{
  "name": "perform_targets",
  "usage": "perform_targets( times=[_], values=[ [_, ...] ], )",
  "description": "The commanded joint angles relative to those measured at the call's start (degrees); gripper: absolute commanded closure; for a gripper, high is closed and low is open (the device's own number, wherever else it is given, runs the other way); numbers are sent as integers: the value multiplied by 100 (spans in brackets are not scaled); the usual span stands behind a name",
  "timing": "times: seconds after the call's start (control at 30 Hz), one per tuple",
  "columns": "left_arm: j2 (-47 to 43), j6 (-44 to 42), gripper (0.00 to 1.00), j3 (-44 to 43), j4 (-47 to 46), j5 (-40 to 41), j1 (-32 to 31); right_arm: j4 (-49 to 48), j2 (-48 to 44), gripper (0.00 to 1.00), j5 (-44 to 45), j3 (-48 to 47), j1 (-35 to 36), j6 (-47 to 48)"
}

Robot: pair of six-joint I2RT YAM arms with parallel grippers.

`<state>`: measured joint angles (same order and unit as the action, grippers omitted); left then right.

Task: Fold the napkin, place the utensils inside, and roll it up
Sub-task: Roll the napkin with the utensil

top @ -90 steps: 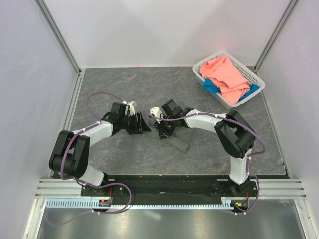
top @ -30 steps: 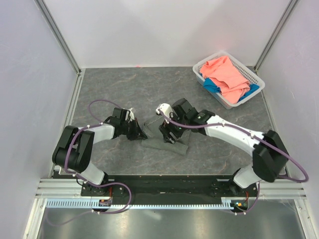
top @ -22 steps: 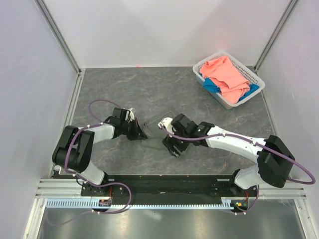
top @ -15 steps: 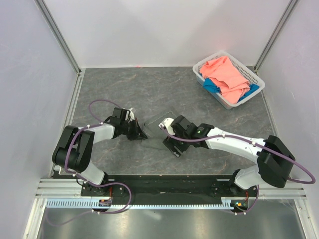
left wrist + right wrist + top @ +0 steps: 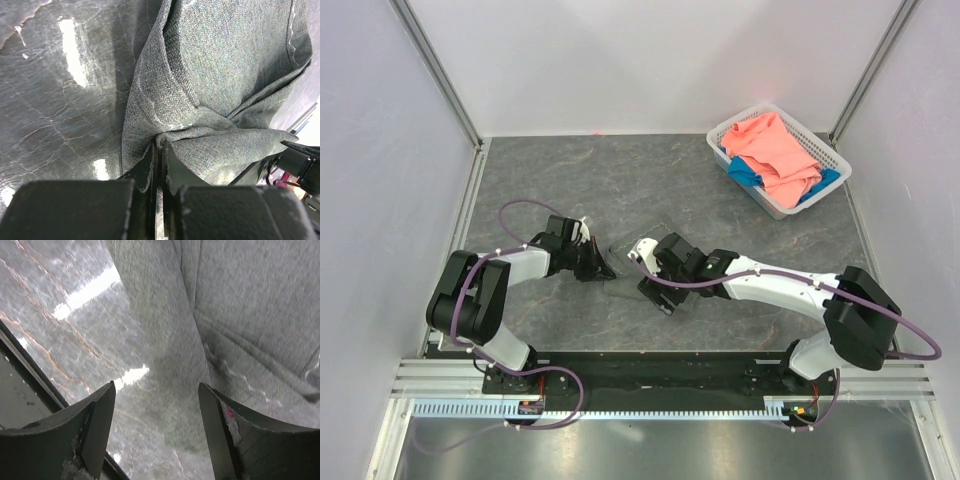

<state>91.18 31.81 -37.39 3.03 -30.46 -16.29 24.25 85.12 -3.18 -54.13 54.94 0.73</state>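
Observation:
The dark grey napkin lies rumpled on the table between my two grippers. In the left wrist view the napkin shows folds that run into my left gripper, which is shut on a pinched edge of it. From above, the left gripper sits low at the cloth's left side. My right gripper hovers over the near side of the cloth. Seen from its own wrist, the right gripper is open, with a napkin edge and bare table between its fingers. The utensils are out of view.
A white basket at the back right holds a salmon-pink cloth and a blue cloth. White walls close in the table on three sides. The black rail at the near edge shows close to the right gripper.
My right gripper has moved left and toward the near edge, opening wider. The napkin lies much as it did one second ago. The left gripper has closed on the napkin and kept its place.

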Motion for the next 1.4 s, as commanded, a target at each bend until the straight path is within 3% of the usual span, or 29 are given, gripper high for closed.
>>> perform_targets(
  times=[0.0, 0.63, 0.8, 1.1, 1.37],
  values=[
    [173, -360, 98, -14, 304, 259, 3, -289, 285, 25, -86, -256, 43, 181],
    [146, -377, 98, -23, 348, 233, 4, -448, 1182, 37, 98, -36, 8, 445],
    [120, -386, 98, -23, 400, 295, 3, -9, 1358, 42, 439, -150, -27, 226],
    [207, -413, 98, -67, 471, 339, 12, 624, 1147, 41, 1232, -282, -36, -73],
    [181, -422, 98, -58, 506, 409, 21, 1082, 1235, 40, 1250, -502, -53, -284]
  ],
)
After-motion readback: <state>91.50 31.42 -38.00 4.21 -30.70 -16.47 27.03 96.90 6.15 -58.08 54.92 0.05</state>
